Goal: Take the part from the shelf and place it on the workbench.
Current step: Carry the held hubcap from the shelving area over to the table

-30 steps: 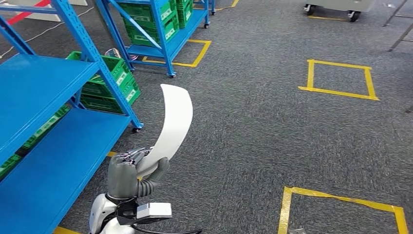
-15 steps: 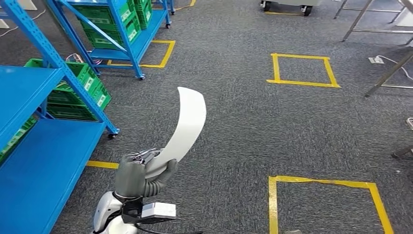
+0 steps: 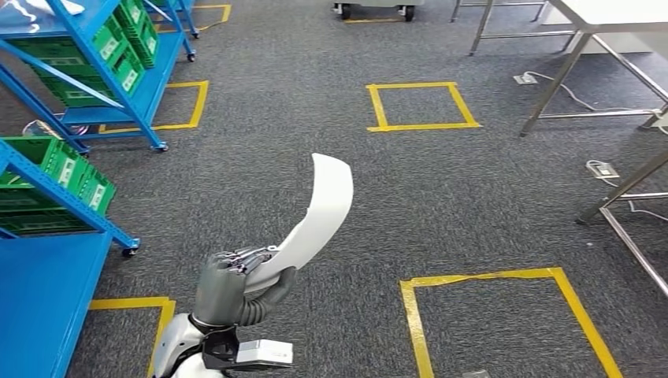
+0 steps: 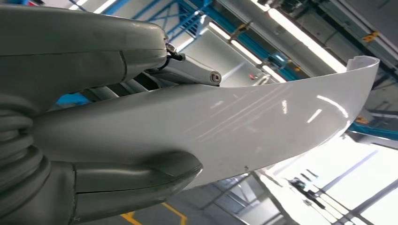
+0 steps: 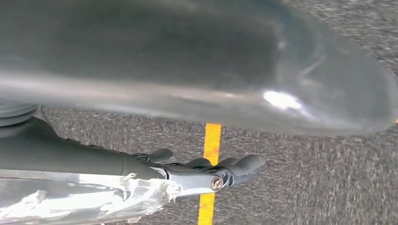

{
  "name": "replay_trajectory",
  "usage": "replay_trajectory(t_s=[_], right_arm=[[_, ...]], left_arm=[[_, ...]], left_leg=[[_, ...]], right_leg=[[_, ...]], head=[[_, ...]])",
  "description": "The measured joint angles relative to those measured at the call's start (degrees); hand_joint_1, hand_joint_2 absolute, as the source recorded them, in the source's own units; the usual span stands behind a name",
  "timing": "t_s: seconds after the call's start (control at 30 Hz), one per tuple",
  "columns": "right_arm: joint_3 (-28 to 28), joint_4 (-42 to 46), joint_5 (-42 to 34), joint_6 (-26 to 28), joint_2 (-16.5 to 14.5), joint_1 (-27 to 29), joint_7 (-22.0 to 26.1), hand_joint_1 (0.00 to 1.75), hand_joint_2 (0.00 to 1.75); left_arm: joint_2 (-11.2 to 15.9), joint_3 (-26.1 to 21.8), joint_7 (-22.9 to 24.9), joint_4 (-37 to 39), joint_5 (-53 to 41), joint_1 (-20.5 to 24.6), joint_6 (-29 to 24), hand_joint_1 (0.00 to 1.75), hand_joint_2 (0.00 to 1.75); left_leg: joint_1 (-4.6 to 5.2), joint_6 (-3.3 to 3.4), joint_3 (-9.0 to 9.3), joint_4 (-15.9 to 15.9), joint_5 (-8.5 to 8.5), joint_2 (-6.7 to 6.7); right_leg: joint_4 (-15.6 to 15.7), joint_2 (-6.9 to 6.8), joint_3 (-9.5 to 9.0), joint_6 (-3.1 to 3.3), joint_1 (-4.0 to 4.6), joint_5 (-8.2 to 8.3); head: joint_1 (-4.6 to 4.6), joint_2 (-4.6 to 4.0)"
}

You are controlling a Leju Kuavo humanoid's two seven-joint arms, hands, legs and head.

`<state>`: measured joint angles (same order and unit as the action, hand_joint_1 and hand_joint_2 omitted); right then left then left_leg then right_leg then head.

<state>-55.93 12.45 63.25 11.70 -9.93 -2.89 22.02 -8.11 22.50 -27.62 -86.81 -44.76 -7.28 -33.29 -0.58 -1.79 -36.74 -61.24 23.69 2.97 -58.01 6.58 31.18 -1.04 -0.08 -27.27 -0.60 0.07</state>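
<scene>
Gripping the lower end of the curved white part [image 3: 315, 216], the left hand [image 3: 236, 287] carried it upright in front of the body, thumb pressed on one face and darker fingers [image 4: 187, 75] wrapped over the other. The part was off the shelf [image 3: 47, 307], whose blue deck lay at the near left of the head view, and it rose free above the grey carpet [image 3: 441, 197], touching nothing but the hand. A workbench [image 3: 606, 12] showed at the far right corner of that view, well apart from the part, with steel legs and a cable on the floor beneath it.

The right hand [image 5: 206, 171] hung over the carpet beside a yellow tape line [image 5: 209, 168]; its fingers looked loosely curled with nothing between them.

Judging from this, the carry was midway. The grip sat at one end only, so the long free blade could lever against the thumb and twist or slip out, most likely if the walk jolted. The glossy surface would make that easier. Nearer the bench, the raised tip could strike the table edge or a leg before the hand arrived.
</scene>
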Motion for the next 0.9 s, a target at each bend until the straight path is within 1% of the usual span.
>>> replay_trajectory(t_s=[0.03,0.07,0.1,0.13,0.17,0.2,0.23,0.27,0.3,0.33,0.37,0.4,0.43,0.47,0.5,0.53,0.57,0.6,0.63,0.67,0.7,0.73,0.77,0.8,0.83,0.87,0.9], right_arm=[[0.0,0.02,0.02,-0.03,-0.02,-0.06,0.04,0.0,0.0],[0.0,0.03,0.03,-0.06,-0.03,-0.05,0.08,0.0,0.0],[-0.01,0.05,0.05,-0.1,-0.03,0.06,0.09,0.0,0.0],[-0.01,0.07,0.08,-0.12,-0.03,0.24,0.11,0.0,0.0],[-0.02,0.09,0.11,-0.13,-0.03,0.32,0.12,0.0,0.0],[-0.02,0.11,0.13,-0.14,-0.04,0.24,0.13,0.0,0.0],[-0.02,0.13,0.15,-0.14,-0.07,0.1,0.16,0.0,0.0],[-0.02,0.14,0.17,-0.15,-0.11,-0.07,0.19,0.0,0.0],[-0.01,0.13,0.19,-0.15,-0.16,-0.09,0.2,0.0,0.0],[-0.01,0.13,0.21,-0.16,-0.19,0.05,0.21,0.0,0.0],[-0.01,0.14,0.24,-0.16,-0.2,0.26,0.21,0.0,0.0],[-0.01,0.14,0.27,-0.16,-0.21,0.45,0.22,0.0,0.0],[-0.02,0.14,0.3,-0.16,-0.21,0.57,0.23,0.0,0.0],[-0.02,0.14,0.33,-0.16,-0.21,0.68,0.24,0.0,0.0],[-0.02,0.13,0.36,-0.16,-0.21,0.7,0.25,0.0,0.0],[-0.02,0.13,0.4,-0.19,-0.21,0.7,0.25,0.0,0.0],[-0.02,0.13,0.44,-0.21,-0.25,0.66,0.24,0.0,0.0],[-0.02,0.13,0.48,-0.22,-0.29,0.53,0.25,0.0,0.0],[-0.02,0.14,0.5,-0.24,-0.33,0.43,0.26,0.0,0.0],[-0.02,0.15,0.51,-0.22,-0.37,0.34,0.27,0.0,0.0],[-0.02,0.16,0.51,-0.2,-0.37,0.28,0.28,0.0,0.0],[-0.02,0.16,0.52,-0.19,-0.37,0.19,0.28,0.0,0.0],[-0.02,0.16,0.53,-0.18,-0.37,0.13,0.28,0.0,0.0],[-0.02,0.17,0.55,-0.18,-0.37,0.06,0.28,0.0,0.0],[-0.02,0.17,0.58,-0.19,-0.37,0.03,0.28,0.0,0.0],[-0.02,0.17,0.63,-0.2,-0.37,0.04,0.28,0.0,0.0],[-0.02,0.17,0.7,-0.21,-0.37,0.05,0.28,0.0,0.0]], left_arm=[[0.06,0.12,-0.04,0.04,-0.01,-0.01,-0.01,1.75,1.75],[0.11,0.2,-0.08,0.09,-0.01,0.04,-0.01,1.75,1.75],[0.14,0.29,-0.12,0.13,-0.01,0.13,-0.02,1.75,1.75],[0.14,0.35,-0.15,0.15,-0.01,0.19,-0.02,1.75,1.75],[0.14,0.41,-0.19,0.16,-0.02,0.24,-0.02,1.75,1.75],[0.14,0.46,-0.24,0.18,-0.05,0.24,-0.02,1.75,1.75],[0.16,0.5,-0.28,0.19,-0.09,0.18,-0.02,1.75,1.75],[0.2,0.52,-0.32,0.21,-0.13,0.14,-0.02,1.75,1.75],[0.24,0.56,-0.34,0.25,-0.15,0.13,-0.02,1.75,1.75],[0.28,0.62,-0.36,0.31,-0.17,0.1,-0.02,1.75,1.75],[0.31,0.69,-0.37,0.37,-0.21,0.11,-0.02,1.75,1.75],[0.32,0.79,-0.37,0.43,-0.26,0.13,-0.02,1.75,1.75],[0.32,0.89,-0.38,0.47,-0.34,0.16,-0.02,1.75,1.75],[0.33,0.98,-0.4,0.52,-0.44,0.21,-0.02,1.75,1.75],[0.35,1.08,-0.44,0.6,-0.54,0.21,-0.02,1.75,1.75],[0.37,1.17,-0.49,0.67,-0.63,0.22,-0.02,1.75,1.75],[0.38,1.25,-0.56,0.74,-0.69,0.24,-0.03,1.75,1.75],[0.35,1.33,-0.63,0.78,-0.73,0.31,-0.06,1.75,1.75],[0.33,1.39,-0.68,0.79,-0.75,0.44,-0.09,1.75,1.75],[0.33,1.43,-0.72,0.81,-0.76,0.58,-0.13,1.75,1.75],[0.35,1.45,-0.73,0.83,-0.76,0.68,-0.16,1.75,1.75],[0.41,1.45,-0.73,0.86,-0.76,0.7,-0.17,1.75,1.75],[0.48,1.44,-0.73,0.92,-0.76,0.69,-0.19,1.75,1.75],[0.56,1.43,-0.73,0.97,-0.76,0.66,-0.2,1.75,1.75],[0.64,1.43,-0.74,1.04,-0.78,0.64,-0.21,1.75,1.75],[0.73,1.43,-0.75,1.09,-0.8,0.64,-0.24,1.75,1.75],[0.8,1.43,-0.78,1.13,-0.83,0.65,-0.27,1.75,1.75]], left_leg=[[-0.06,0.16,0.88,2.36,-0.3,0.89],[-0.04,0.48,1.42,3.7,0.2,1.18],[-0.02,0.93,2.02,4.19,0.88,0.74],[0.05,1.32,2.65,4.4,1.33,0.3],[0.06,1.73,3.47,4.47,1.79,-0.21],[0.1,2.06,4.45,4.46,2.33,-0.79],[0.19,2.29,5.45,4.49,2.98,-1.49],[0.27,2.48,6.48,4.49,3.83,-2.25],[0.32,2.56,7.54,4.49,4.77,-2.95],[0.33,2.58,8.72,4.5,5.63,-3.61],[0.33,2.58,10.07,4.53,6.57,-4.17],[0.32,2.53,11.58,4.57,7.57,-4.7],[0.32,2.46,13.19,4.63,8.66,-5.26],[0.42,2.33,14.67,4.69,9.94,-5.76],[0.61,2.13,15.88,4.66,11.22,-6.23],[0.86,1.85,16.76,4.82,12.38,-6.7],[1.08,1.53,17.48,5.13,13.12,-7.11],[1.21,1.18,17.86,5.23,13.21,-7.42],[1.21,0.84,17.86,4.85,12.76,-7.54],[1.16,0.59,17.17,3.29,11.78,-7.01],[1.1,0.38,15.43,0.53,10.95,-6.07],[1.03,0.23,12.98,-2.87,10.91,-5.01],[0.96,0.13,9.91,-6.39,11.93,-4.01],[0.89,0.06,6.82,-9.16,13.93,-3.51],[0.83,0.02,4.08,-10.84,15.96,-3.32],[0.77,0.0,1.93,-11.32,17.03,-3.23],[0.7,0.0,0.61,-10.45,16.33,-3.17]], right_leg=[[0.11,0.68,-0.16,-0.25,0.0,-0.57],[0.08,1.23,-0.46,-0.53,0.02,-0.87],[0.18,1.62,-0.76,-0.7,-0.06,-1.19],[0.09,1.21,-1.11,-0.89,-0.07,-1.32],[-0.93,-0.07,-1.08,-1.12,0.04,-1.37],[-3.05,-1.78,0.0,-1.31,0.14,-1.64],[-6.35,-3.66,1.93,-1.51,0.26,-1.97],[-10.37,-5.09,4.75,-1.68,0.33,-2.69],[-14.0,-5.75,7.86,-1.76,0.32,-3.85],[-16.25,-6.03,10.42,-1.77,0.31,-5.35],[-16.83,-6.15,12.24,-1.69,0.32,-6.7],[-15.66,-6.28,13.23,-1.51,0.36,-7.21],[-13.16,-6.68,13.6,-1.18,0.48,-5.94],[-9.81,-7.72,13.8,-0.72,0.74,-2.04],[-6.78,-8.9,13.99,-0.27,1.01,2.8],[-4.78,-9.68,14.06,0.1,1.26,7.1],[-3.7,-9.98,14.15,0.36,1.39,9.94],[-3.55,-9.47,14.08,0.52,1.36,10.44],[-3.45,-8.61,13.68,0.7,1.2,10.02],[-3.05,-7.88,13.26,0.92,1.01,9.66],[-2.58,-7.21,12.72,1.14,0.84,9.38],[-2.14,-6.52,12.16,1.33,0.69,9.13],[-1.8,-5.83,11.72,1.46,0.64,8.85],[-1.6,-5.11,11.32,1.54,0.59,8.54],[-1.5,-4.31,10.91,1.55,0.56,8.18],[-1.46,-3.49,10.46,1.54,0.53,7.8],[-1.46,-2.68,9.95,1.49,0.51,7.44]], head=[[-0.04,0.0],[-0.07,0.0],[-0.13,0.0],[-0.2,0.0],[-0.3,0.0],[-0.43,0.0],[-0.49,0.0],[-0.56,0.0],[-0.57,0.0],[-0.57,0.0],[-0.6,0.0],[-0.61,0.0],[-0.61,0.0],[-0.65,0.0],[-0.73,-0.01],[-0.68,-0.02],[-0.6,-0.03],[-0.51,-0.03],[-0.38,-0.03],[-0.29,-0.02],[-0.23,-0.02],[-0.12,-0.02],[-0.04,-0.02],[-0.02,-0.02],[-0.01,-0.02],[-0.02,-0.02],[-0.02,-0.02]])
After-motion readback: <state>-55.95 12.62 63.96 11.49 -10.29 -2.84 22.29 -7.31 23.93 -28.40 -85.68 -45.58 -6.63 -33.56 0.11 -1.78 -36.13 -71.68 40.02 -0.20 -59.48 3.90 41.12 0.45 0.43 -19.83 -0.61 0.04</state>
